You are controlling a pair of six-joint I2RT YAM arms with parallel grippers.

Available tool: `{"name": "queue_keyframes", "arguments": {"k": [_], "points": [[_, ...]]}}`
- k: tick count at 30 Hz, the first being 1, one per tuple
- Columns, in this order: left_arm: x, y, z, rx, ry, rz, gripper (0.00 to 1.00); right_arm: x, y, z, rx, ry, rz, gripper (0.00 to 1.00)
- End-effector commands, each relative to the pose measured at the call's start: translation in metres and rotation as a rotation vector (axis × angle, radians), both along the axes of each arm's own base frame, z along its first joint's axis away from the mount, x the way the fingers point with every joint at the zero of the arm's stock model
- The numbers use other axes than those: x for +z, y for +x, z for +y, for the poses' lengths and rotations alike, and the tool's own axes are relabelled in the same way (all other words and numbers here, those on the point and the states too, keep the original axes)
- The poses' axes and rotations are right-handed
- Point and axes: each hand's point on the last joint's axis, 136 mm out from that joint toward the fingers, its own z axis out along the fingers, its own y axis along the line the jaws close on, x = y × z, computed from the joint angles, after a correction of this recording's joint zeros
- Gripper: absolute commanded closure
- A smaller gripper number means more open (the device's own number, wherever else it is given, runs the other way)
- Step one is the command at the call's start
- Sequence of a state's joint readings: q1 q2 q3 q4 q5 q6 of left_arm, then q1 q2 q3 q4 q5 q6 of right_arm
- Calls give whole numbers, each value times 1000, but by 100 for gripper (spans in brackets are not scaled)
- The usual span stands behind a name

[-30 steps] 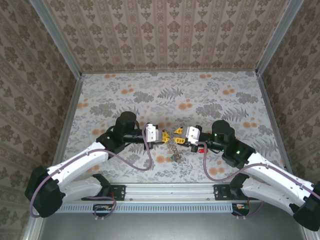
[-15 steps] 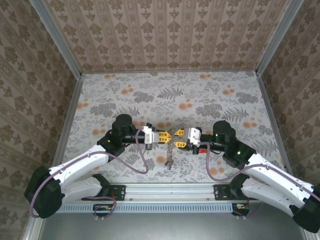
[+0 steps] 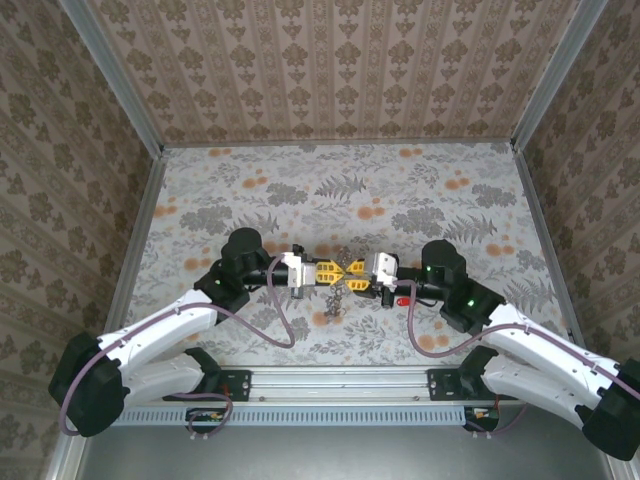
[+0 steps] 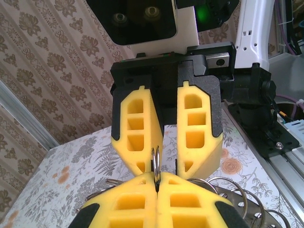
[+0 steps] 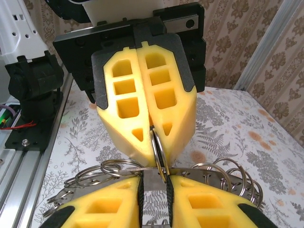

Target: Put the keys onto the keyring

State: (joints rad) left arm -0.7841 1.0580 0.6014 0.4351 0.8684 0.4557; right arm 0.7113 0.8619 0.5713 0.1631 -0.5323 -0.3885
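Your keyring [image 3: 334,298] sits between the two pincers where they meet, and its bunch of loops dangles just below their tips. The left gripper [image 3: 337,272] is clamped tight on one upright loop. The right gripper [image 3: 354,277] faces it tip to tip and straddles that same loop, pads still parted.

Left gripper [image 3: 336,272] and right gripper [image 3: 349,272]: bright yellow fingers, black backing, white bodies. Keyring [image 5: 157,142]: silvery-grey steel loops. Table [image 3: 400,190]: pale cloth, grey fern-and-leaf print, scattered orange blossoms. Walls [image 3: 330,70]: tan-brown damask wallpaper, darker floral medallions in rows. Left arm [image 3: 165,325] and right arm [image 3: 540,350]: white shells, black joints; small green light [image 3: 469,299] on the right one.
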Motion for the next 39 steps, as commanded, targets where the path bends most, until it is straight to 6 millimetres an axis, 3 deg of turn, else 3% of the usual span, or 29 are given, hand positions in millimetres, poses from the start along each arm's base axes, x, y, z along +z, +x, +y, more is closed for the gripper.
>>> {"name": "queue_keyframes", "arguments": {"k": [1, 17, 21, 24, 27, 34, 36, 39], "points": [[9, -6, 1, -33, -36, -14, 100, 10, -4, -1, 12, 46, -21, 78], [6, -4, -2, -38, -19, -4, 100, 15, -3, -6, 5, 74, -24, 80], [8, -3, -4, -37, -23, -9, 100, 13, -3, -3, 21, 61, -11, 99], [6, 1, -4, -15, -9, 0, 100, 13, -2, -3, 20, 53, -14, 100], [1, 4, -3, 10, 27, 15, 91, 13, 0, -6, -1, 39, -21, 100], [-18, 11, 0, 66, 130, 71, 87, 2, 11, -18, -90, -79, -19, 100], [-22, 12, 0, 75, 141, 86, 79, -1, 11, -20, -96, -110, -12, 100], [-25, 13, -1, 73, 151, 102, 79, -5, 14, -21, -109, -128, -5, 100]]}}
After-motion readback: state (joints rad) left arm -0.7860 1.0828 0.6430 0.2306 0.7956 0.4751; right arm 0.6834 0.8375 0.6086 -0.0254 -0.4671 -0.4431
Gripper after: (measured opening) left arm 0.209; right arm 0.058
